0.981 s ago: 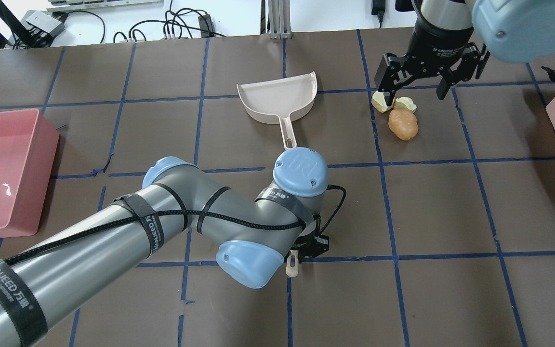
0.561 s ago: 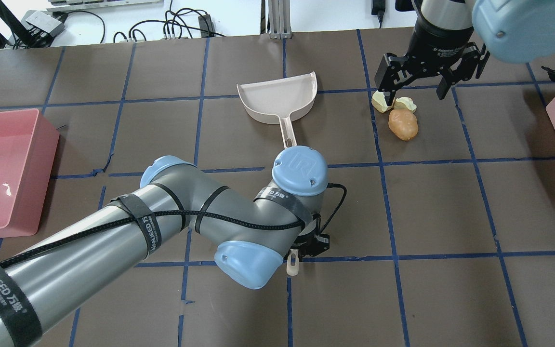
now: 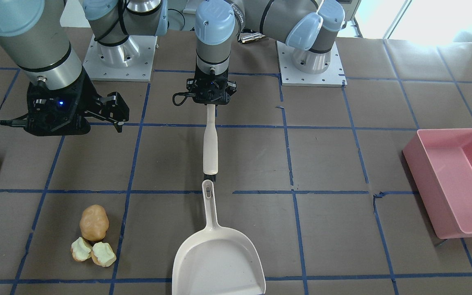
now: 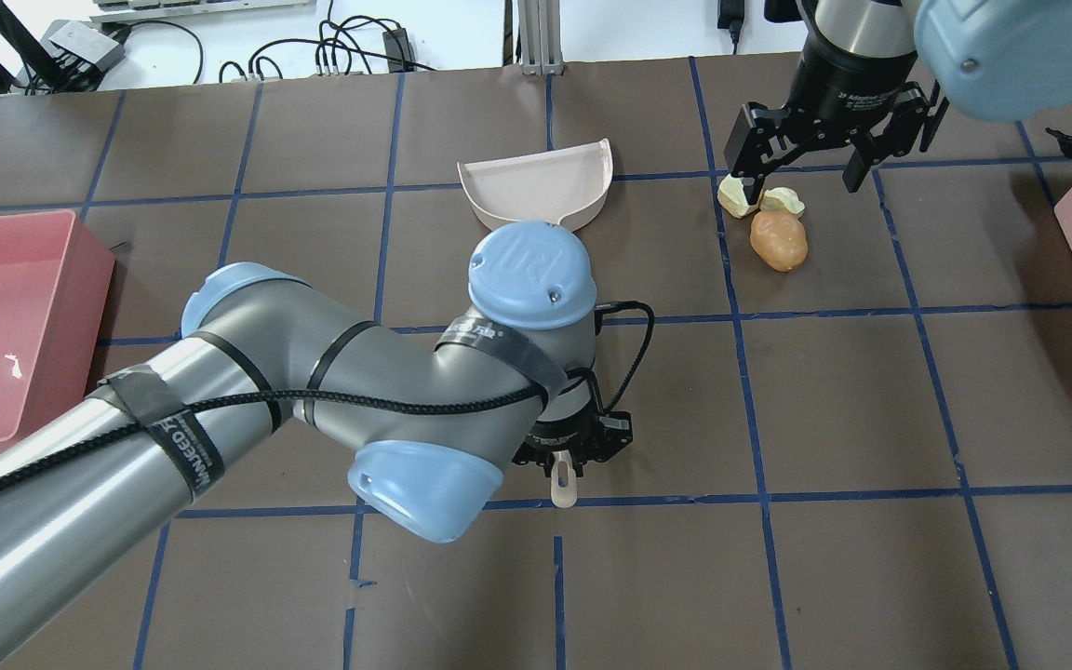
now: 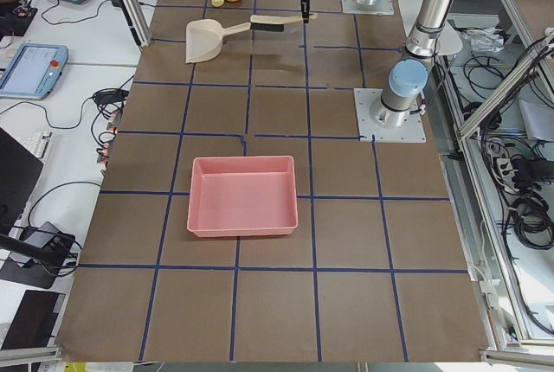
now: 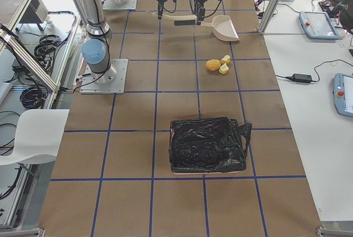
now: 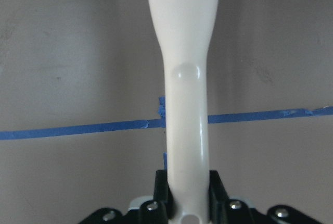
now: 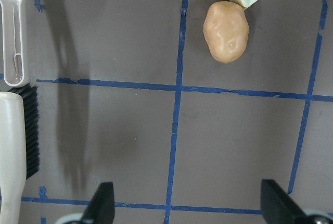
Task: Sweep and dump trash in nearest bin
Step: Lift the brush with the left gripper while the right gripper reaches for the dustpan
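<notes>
With left hand [image 3: 210,100] pinching the brush handle [image 3: 210,143], upper centre of the front-facing view, points toward the dustpan [image 3: 218,258] below; shows potato-like lump [image 3: 94,222] and two apple cores [image 3: 103,254] clustered on the tabletop [image 3: 342,229], lower left. From overhead, finds right hand [image 4: 797,177] spread, raised near them, upper right. Likely light, firm, apt to roll: better pushed low with the bristles [image 8: 31,130], left edge of the right wrist view, than pinched.
</notes>
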Motion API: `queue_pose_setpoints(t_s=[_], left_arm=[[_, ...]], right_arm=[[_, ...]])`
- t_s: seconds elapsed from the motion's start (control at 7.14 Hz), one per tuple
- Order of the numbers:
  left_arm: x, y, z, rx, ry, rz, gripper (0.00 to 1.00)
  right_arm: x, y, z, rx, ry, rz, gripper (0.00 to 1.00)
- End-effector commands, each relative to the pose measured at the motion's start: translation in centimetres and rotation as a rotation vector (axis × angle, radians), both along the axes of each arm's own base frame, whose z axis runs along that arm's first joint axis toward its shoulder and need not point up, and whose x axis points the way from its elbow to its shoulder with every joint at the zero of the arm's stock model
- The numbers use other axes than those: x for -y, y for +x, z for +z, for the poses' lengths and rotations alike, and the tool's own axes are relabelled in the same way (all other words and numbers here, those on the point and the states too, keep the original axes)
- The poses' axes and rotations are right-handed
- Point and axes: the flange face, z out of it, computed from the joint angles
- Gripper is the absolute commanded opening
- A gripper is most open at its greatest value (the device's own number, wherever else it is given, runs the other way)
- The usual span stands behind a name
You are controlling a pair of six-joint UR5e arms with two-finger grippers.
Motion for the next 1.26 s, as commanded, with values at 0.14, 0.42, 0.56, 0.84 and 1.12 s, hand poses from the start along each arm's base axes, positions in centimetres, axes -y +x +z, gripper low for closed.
queue_pose_setpoints(t_s=[0.14, 0.42, 0.56, 0.84, 1.12], left_arm=[[7.6, 6.0, 12.1, -0.033, -0.069, 0.114, 0.06], [11.1, 11.7, 17.3, -0.061, -0.14, 0.046, 0.02], [11.8, 15.2, 19.3, -0.062, -0.134, -0.03, 0.02], [12.4, 20.5, 21.6, 0.035, -0.087, -0.156, 0.02], [12.4, 20.8, 21.9, 0.041, -0.084, -0.189, 0.02]], right_arm=[[0.3, 0.4, -1.0, 0.006, 0.02, 0.007, 1.0], [1.6, 1.6, -2.5, 0.027, 0.01, 0.021, 1.0], [2.7, 3.7, -4.5, 0.056, 0.004, 0.045, 1.0], [4.1, 10.2, -8.6, 0.058, -0.046, 0.074, 1.0], [2.6, 16.5, -11.0, 0.059, -0.051, 0.086, 1.0]])
